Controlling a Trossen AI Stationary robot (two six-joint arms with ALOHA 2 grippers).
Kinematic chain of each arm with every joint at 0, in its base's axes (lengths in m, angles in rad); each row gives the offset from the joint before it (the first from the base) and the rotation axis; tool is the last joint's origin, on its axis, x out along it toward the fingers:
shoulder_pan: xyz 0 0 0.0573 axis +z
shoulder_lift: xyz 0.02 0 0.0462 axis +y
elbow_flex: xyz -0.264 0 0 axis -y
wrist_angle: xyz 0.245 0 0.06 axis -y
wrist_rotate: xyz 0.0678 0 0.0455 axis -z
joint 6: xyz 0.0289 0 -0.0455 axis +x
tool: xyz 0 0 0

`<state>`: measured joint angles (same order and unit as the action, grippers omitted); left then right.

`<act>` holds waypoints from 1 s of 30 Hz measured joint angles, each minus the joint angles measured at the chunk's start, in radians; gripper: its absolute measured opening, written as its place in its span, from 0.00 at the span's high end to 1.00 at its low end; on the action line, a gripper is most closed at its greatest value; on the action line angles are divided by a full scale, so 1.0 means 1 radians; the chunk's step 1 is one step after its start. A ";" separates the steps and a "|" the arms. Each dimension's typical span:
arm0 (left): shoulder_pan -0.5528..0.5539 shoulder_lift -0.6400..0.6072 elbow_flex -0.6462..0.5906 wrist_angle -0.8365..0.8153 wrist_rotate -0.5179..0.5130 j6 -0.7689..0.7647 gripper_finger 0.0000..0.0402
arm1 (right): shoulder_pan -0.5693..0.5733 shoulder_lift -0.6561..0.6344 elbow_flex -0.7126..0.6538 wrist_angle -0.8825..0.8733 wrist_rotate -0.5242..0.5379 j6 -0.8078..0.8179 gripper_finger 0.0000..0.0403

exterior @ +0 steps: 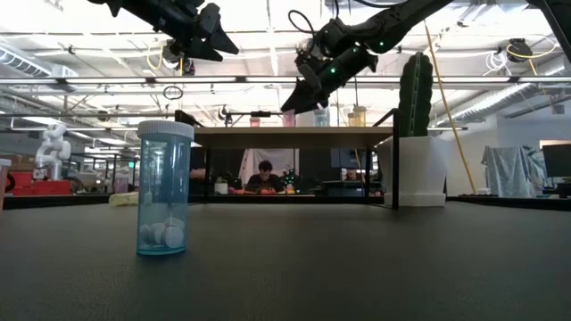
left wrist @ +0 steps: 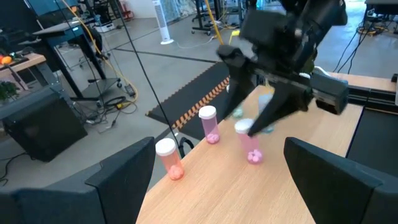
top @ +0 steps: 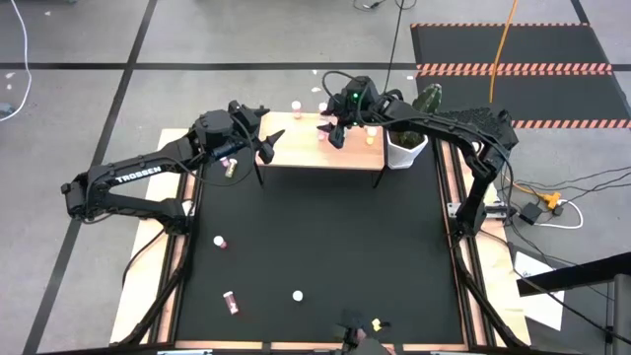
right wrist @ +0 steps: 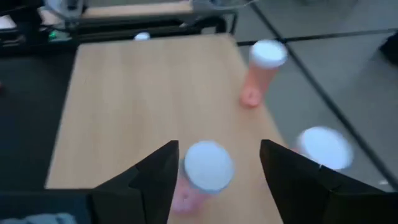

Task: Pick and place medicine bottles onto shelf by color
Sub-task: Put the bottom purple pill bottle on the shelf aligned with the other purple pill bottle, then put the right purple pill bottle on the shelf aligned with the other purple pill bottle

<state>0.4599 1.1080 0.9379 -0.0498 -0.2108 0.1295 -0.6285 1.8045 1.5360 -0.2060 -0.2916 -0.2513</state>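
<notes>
With the pink bottle (right wrist: 205, 174) standing upright on the shelf (right wrist: 137, 99), between the fingers of the right gripper (right wrist: 217, 171) and clear of both, the danger now is a clipped cap on the way out. Those jaws are parted around it, gaps showing either side, so any sideways drift in the lift could tip it over.

Two more pink bottles (left wrist: 208, 124) stand close along the far edge, the left one (left wrist: 169, 158) some way in from the corner, and a toppled neighbour there would roll off the board.

The left gripper (left wrist: 217, 180) hovers wide and empty at the shelf's left end, well inside reach of that left bottle.

Down on the black table (top: 315, 256) a teal bottle (exterior: 164, 189) and a few others wait; a cactus pot (top: 406, 148) crowds the shelf's right end.
</notes>
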 joint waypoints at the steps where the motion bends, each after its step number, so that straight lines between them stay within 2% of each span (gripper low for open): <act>1: 0.000 -0.001 0.000 0.000 0.000 0.000 0.12 | 0.000 -0.013 0.000 0.015 0.009 -0.004 0.44; 6: -0.002 -0.015 0.000 0.002 -0.013 -0.004 0.12 | 0.003 -0.089 0.000 0.036 0.033 -0.056 0.43; 17: -0.013 -0.017 0.000 0.002 -0.026 -0.058 0.12 | 0.046 -0.234 0.002 -0.032 0.034 -0.069 0.43; 21: -0.018 -0.012 0.000 0.007 -0.025 -0.145 0.12 | 0.075 -0.259 0.002 -0.074 0.036 0.008 0.43; 27: -0.009 0.164 0.001 0.181 -0.026 -0.284 0.12 | 0.146 -0.280 0.000 -0.135 0.251 0.049 0.43; 30: -0.009 0.271 0.060 0.191 -0.040 -0.359 0.12 | 0.176 -0.333 0.000 -0.171 0.385 0.063 0.43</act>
<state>0.4505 1.3786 0.9981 0.1409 -0.2508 -0.2290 -0.4526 1.4716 1.5360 -0.3774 0.0935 -0.1882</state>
